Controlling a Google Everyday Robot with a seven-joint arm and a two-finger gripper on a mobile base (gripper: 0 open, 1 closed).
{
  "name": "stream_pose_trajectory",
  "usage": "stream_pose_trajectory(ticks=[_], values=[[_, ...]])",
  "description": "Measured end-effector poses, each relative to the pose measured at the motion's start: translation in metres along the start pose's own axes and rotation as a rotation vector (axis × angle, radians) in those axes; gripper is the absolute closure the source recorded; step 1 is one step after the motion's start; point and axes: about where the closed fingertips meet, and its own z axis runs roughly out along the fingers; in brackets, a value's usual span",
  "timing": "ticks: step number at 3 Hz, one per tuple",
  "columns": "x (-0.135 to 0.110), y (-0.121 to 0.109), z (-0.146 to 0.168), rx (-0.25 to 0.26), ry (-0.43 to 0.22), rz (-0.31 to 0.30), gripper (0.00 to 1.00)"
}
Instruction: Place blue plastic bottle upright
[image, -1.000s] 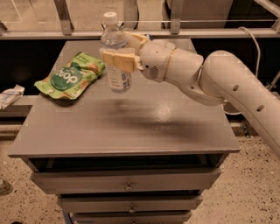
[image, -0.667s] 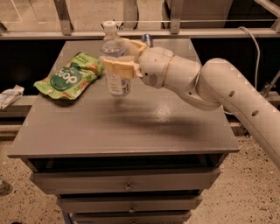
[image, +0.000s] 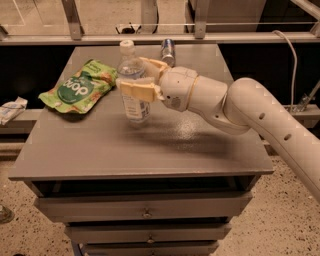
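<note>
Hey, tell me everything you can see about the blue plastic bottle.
The blue plastic bottle is small and clear, with a white screw cap on top and a pale label round its lower body. It is held upright over the front half of the grey table, beside the green pouch. The gripper reaches in from the side away from the pouch, its jaws closed on the bottle's middle. Whether the base touches the tabletop cannot be told.

One camera looks down on the cabinet (image: 150, 152) from its front, close in. The gripper (image: 133, 76) sits upper-centre (clasping the blue plastic bottle (image: 135, 108)).
</note>
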Motion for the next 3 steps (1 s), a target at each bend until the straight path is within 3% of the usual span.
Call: stream_pose_trajectory(ticks=[2,3], values=[[0.0143,0.0039,-0.0046,-0.002,-0.019,0.029,0.51],[0.0177,0.0058,-0.0073,-0.002,-0.021,0.034,0.20]])
